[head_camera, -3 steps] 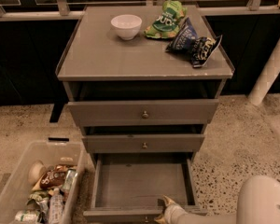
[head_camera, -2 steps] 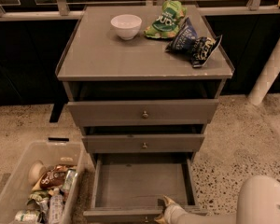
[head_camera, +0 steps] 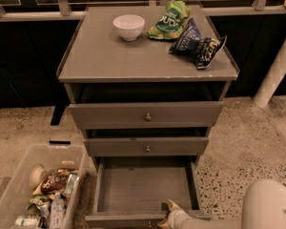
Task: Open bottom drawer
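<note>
The bottom drawer of the grey cabinet stands pulled far out, showing its bare grey tray. My gripper is at the drawer's front edge, right of centre, near the bottom of the view. Its white wrist and arm come in from the lower right. The drawer's knob is hidden at the frame's bottom edge.
The middle drawer and the top drawer are nearly shut, each with a small round knob. On the cabinet top sit a white bowl, a green chip bag and a dark blue bag. A clear bin of cans and packets stands on the floor at left.
</note>
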`<state>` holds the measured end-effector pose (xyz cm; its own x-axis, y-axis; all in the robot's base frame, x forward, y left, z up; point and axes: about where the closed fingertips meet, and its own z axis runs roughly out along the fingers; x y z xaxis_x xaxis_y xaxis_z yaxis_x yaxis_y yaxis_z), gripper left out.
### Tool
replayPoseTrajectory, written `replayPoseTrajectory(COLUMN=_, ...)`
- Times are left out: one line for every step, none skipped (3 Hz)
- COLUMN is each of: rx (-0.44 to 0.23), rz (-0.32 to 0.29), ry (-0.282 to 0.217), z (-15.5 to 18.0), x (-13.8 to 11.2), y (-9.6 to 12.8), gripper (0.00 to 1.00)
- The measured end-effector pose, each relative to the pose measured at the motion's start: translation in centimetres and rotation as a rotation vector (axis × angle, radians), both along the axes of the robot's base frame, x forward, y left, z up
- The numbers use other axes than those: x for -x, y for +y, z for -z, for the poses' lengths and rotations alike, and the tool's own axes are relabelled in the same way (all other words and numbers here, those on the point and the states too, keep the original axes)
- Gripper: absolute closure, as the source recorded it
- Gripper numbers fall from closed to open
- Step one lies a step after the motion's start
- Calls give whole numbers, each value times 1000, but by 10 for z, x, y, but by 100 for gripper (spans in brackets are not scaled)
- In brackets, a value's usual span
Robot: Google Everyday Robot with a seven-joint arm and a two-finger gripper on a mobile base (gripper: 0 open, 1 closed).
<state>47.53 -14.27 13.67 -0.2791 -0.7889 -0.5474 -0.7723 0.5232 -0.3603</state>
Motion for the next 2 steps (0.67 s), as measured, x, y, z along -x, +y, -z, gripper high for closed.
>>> replayPoseTrajectory(rx=0, rz=0, ry=0, z=0, x=0, y=0, gripper=0)
replayPoseTrajectory(rx=0, rz=0, ry=0, z=0, x=0, y=0, gripper=0)
